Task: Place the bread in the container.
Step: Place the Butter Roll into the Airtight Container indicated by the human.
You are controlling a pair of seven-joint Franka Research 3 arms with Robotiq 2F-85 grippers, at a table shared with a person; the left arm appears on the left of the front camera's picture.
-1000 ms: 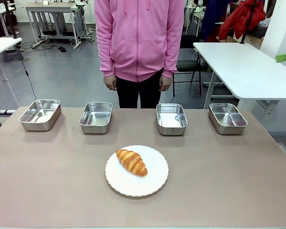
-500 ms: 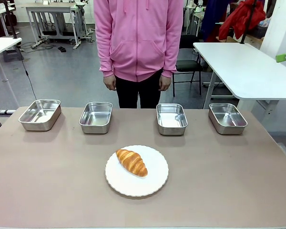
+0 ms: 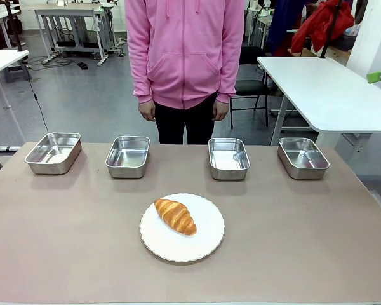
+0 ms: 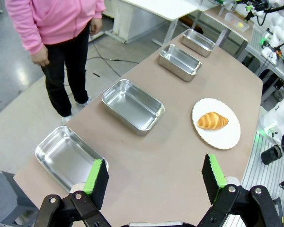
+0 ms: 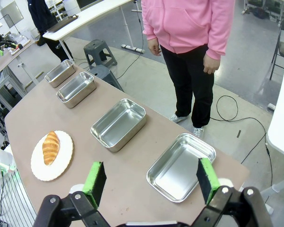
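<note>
Well, on my tabletop (image 3: pixel 63 241) four stainless-steel pans (image 3: pixel 127 155) line up toward 12 o'clock. The white plate (image 3: pixel 203 244) sits near 6 o'clock and carries the croissant (image 3: pixel 175 216). My left tool (image 4: pixel 154 172) and right tool (image 5: pixel 150 172) hang spread wide, gripping nothing.

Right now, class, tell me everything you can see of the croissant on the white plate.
The croissant is golden-brown, with a glossy, ridged crust, thick in the middle and tapering to both ends. It looks whole. It lies flat on the round white plate, slightly left of the plate's centre in the front view, its length running diagonally. Only the plate touches it, and it sits nearer the robot than the row of steel pans.
</note>
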